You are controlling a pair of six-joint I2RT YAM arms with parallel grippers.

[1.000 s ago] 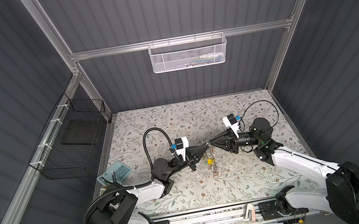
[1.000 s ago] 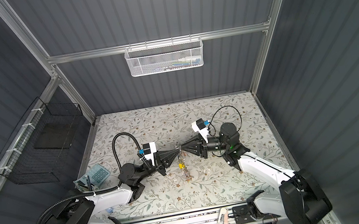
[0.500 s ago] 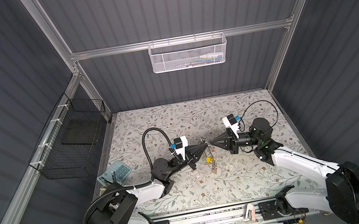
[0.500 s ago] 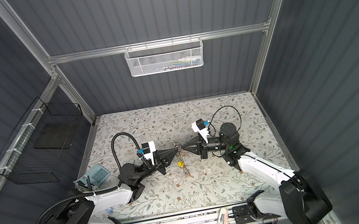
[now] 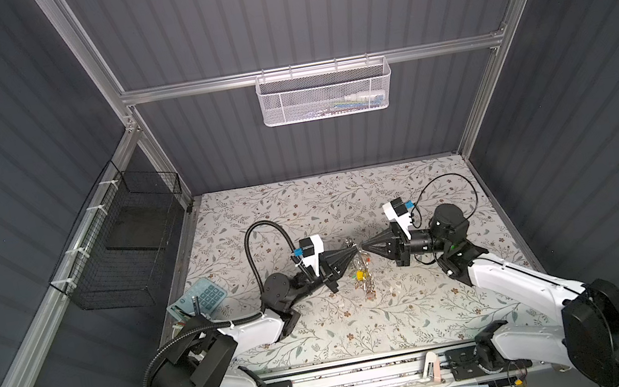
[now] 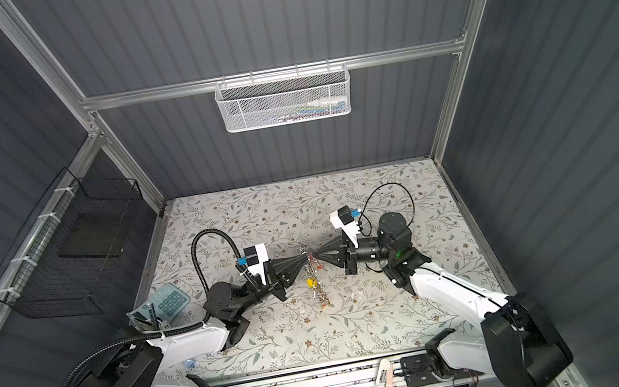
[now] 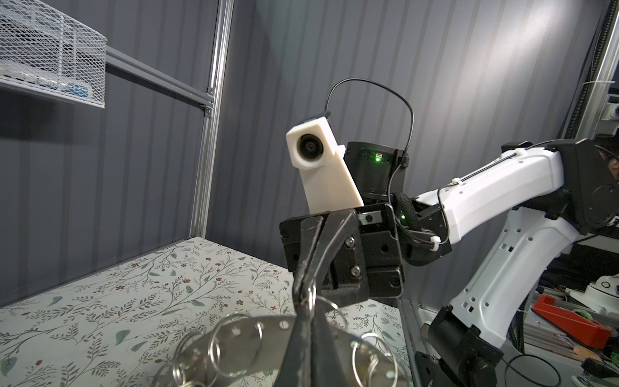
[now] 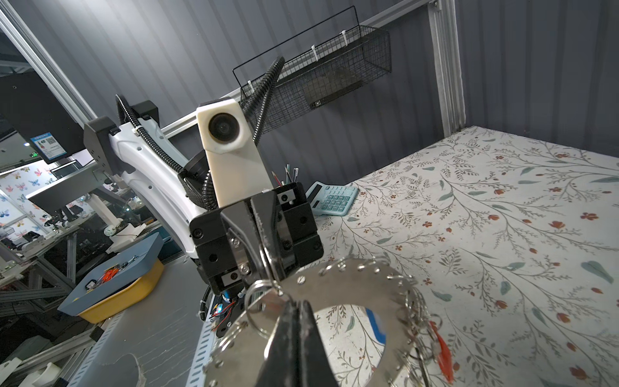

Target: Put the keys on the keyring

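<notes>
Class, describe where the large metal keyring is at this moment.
Mid-table in both top views, the keyring is held up off the floral table between the left gripper and the right gripper, whose shut jaws meet at its rim.

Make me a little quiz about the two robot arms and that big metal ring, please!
1. True or false: the left gripper and right gripper are wide open.
2. Which tag colour hangs from the keyring? A purple, B orange-red, C pink.
3. What blue-green thing lies beside the left arm?
Key: 1 false, both pinch shut on a small wire ring at the keyring's rim; 2 B, the orange-red tag; 3 the calculator.
</notes>
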